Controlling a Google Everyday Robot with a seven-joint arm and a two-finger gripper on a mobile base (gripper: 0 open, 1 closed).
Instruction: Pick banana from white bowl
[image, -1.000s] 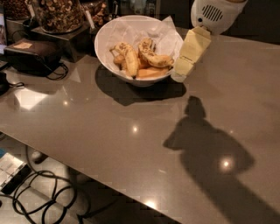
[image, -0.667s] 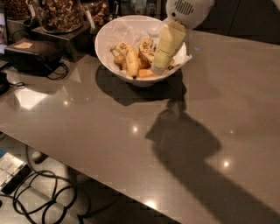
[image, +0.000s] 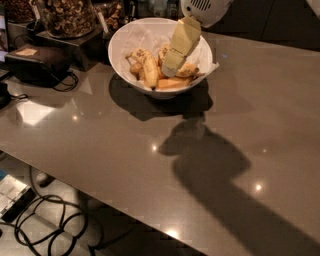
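Note:
The white bowl (image: 120, 50) stands at the back of the grey table, lined with crumpled white paper. Several bananas lie in it. A yellow banana mottled with brown (image: 149, 68) lies left of centre. A smooth orange-yellow one (image: 172, 83) lies at the front rim, and another (image: 189, 71) shows at the right. My gripper (image: 169, 70), cream-coloured under a white wrist (image: 202, 10), reaches over the bowl from the upper right. Its tip is above the bananas, just right of the mottled one. It hides part of the fruit behind it.
A glass jar of nuts (image: 65, 15) on a dark stand (image: 75, 47) sits left of the bowl. A black device (image: 35, 62) with a cable lies at the far left. The table's front edge (image: 100, 187) runs diagonally. Cables (image: 50, 220) lie on the floor below.
My gripper has moved left from the bowl's right rim to over the bowl, above the bananas. Its shadow on the table has shifted left with it.

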